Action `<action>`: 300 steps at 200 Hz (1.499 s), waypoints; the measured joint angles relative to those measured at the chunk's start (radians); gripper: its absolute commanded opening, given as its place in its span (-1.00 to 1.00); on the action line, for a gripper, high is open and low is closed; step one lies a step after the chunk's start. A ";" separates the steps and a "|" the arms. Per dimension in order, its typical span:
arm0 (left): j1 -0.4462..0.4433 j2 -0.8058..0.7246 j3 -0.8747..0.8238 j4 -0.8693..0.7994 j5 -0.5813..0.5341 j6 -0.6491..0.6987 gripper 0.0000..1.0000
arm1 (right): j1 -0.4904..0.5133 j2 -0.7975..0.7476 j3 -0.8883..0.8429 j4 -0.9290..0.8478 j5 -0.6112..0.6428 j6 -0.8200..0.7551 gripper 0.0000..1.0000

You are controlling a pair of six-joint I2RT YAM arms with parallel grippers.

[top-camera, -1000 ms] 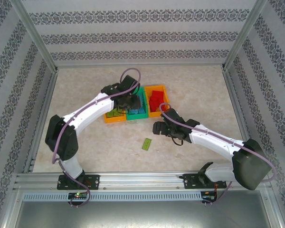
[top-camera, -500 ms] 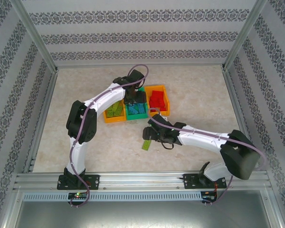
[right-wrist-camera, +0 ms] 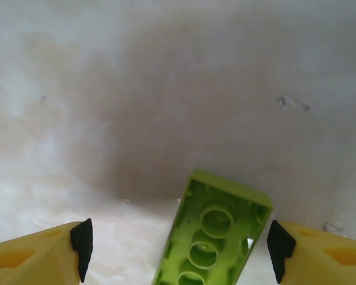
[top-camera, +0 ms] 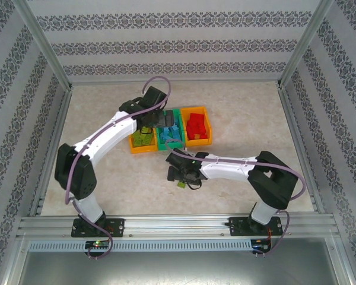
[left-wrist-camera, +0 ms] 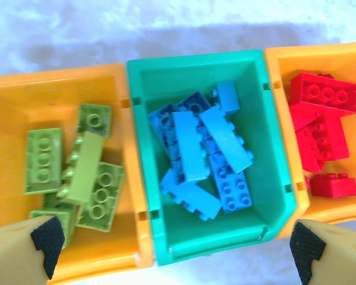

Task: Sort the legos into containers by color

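Observation:
Three containers stand in a row. The left orange bin (left-wrist-camera: 59, 77) holds lime green legos (left-wrist-camera: 83, 172), the green bin (left-wrist-camera: 196, 62) holds blue legos (left-wrist-camera: 202, 154), and the right orange bin (left-wrist-camera: 320, 53) holds red legos (left-wrist-camera: 320, 119). My left gripper (left-wrist-camera: 175, 249) hangs open above the green bin's near wall with nothing between its fingers; from above it (top-camera: 156, 123) is over the bins. One lime green lego (right-wrist-camera: 216, 237) lies upside down on the table. My right gripper (right-wrist-camera: 180, 244) is open and straddles it, apart from both pads (right-wrist-camera: 279, 249).
The marble-patterned table (top-camera: 255, 119) is boxed in by aluminium rails and patterned walls. The lone lime lego (top-camera: 181, 184) lies in front of the bins, under the right gripper (top-camera: 179, 176).
My left gripper has opened above the bins and shifted slightly left. The right arm has swung left and down until its fingers flank the lime lego on the table, narrowing a little.

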 measured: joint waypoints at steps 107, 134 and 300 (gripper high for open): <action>0.039 -0.197 -0.262 0.058 -0.111 0.027 0.99 | 0.015 0.114 0.128 -0.177 0.028 0.013 0.17; 0.091 -0.279 -0.351 0.067 -0.121 0.012 0.99 | 0.015 0.117 0.130 -0.200 0.040 -0.002 -0.19; 0.275 -0.575 -0.626 0.060 -0.150 -0.078 0.99 | -0.188 0.243 0.626 0.072 -0.174 -0.336 -0.44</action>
